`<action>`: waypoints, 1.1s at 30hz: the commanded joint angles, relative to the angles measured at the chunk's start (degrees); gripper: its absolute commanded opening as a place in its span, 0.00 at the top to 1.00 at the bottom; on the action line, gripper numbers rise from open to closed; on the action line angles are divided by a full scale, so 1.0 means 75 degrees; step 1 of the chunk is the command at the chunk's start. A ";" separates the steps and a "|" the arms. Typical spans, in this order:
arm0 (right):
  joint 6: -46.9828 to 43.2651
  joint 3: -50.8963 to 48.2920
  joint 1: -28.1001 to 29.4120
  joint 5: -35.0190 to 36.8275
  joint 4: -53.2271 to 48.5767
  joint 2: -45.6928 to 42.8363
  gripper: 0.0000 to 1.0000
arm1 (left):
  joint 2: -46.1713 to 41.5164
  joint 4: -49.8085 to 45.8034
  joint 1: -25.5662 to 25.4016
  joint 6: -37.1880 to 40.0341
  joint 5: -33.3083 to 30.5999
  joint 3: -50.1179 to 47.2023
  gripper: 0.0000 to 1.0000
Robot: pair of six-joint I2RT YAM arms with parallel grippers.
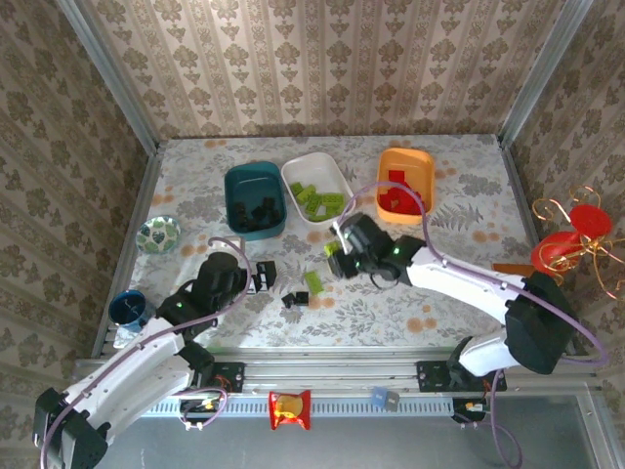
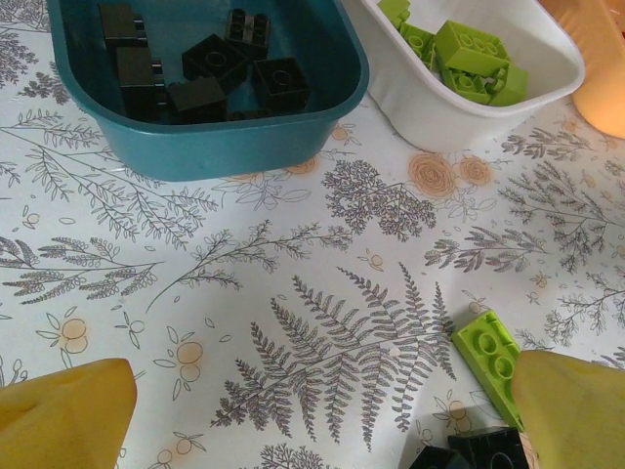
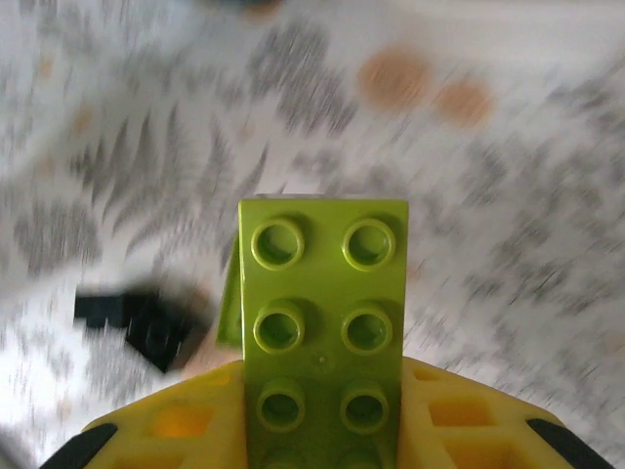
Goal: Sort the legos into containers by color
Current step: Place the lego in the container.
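Grip of your right hand [image 1: 337,252] is closed on a lime green brick [image 3: 325,313], carried above the tabletop [image 1: 459,225] near the white tub [image 1: 322,164] holding the greens, while your left hand [image 1: 264,277] hangs wide open, empty, by the loose bricks [image 1: 312,281].

On my left wrist camera the left gripper [image 2: 317,418] hangs wide apart, yellow fingertips [image 2: 63,420] in the bottom corners and bare fern-printed tablecloth [image 2: 293,283] between them. A loose lime green lego [image 2: 488,352] lies studs up just beside the right-hand fingertip, with loose black legos [image 2: 479,451] below it at the frame's edge. Ahead, the teal tub [image 2: 225,156] holds black bricks [image 2: 210,61]. Beside it the white tub [image 2: 459,122] holds lime green bricks [image 2: 469,44], and the orange tub [image 2: 601,68] sits at the right edge.
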 commanded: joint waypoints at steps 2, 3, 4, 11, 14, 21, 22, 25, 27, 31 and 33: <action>-0.0091 0.1760 -0.0721 0.0128 0.0478 0.1350 0.68 | -0.0021 0.0159 0.0060 -0.0176 0.0146 -0.0063 0.00; -0.0030 0.2181 -0.0865 0.0161 0.0413 0.1750 0.68 | -0.0017 0.0174 0.0059 -0.0181 0.0163 -0.0073 0.00; 0.0040 0.2672 -0.1026 0.0231 0.0349 0.2248 0.68 | -0.0011 0.0175 0.0059 -0.0187 0.0187 -0.0063 0.00; 0.0215 0.5742 -0.1348 0.0577 -0.0620 0.4945 0.68 | 0.0117 0.0130 0.0059 -0.0211 0.0368 -0.0016 0.00; 0.0272 0.6494 -0.1359 0.0718 -0.0916 0.5543 0.60 | 0.0132 0.0110 0.0059 -0.0199 0.0437 -0.0037 0.00; 0.0165 0.6974 -0.1349 0.0579 -0.0965 0.5418 0.22 | 0.0468 0.0203 0.0059 -0.0107 0.0627 0.0039 0.00; 0.0161 0.6742 -0.1328 0.0599 -0.0838 0.5172 0.22 | 0.0534 0.0248 0.0061 -0.0088 0.0675 0.0053 0.00; 0.0248 0.5669 -0.1261 0.0761 -0.0266 0.4247 0.22 | 0.0787 0.0435 0.0059 -0.0021 0.0882 0.0086 0.00; 0.0419 0.4752 -0.1211 0.0793 0.0199 0.3533 0.21 | 0.1054 0.0555 0.0059 0.0012 0.1095 0.0150 0.00; 0.0588 0.2965 -0.0973 0.0811 0.0831 0.2208 0.21 | 0.1945 0.0770 -0.0001 0.0254 0.1632 0.0394 0.01; 0.0640 0.2155 -0.0834 0.0910 0.1028 0.1666 0.22 | 0.2449 0.0749 -0.0097 0.0340 0.1740 0.0556 0.06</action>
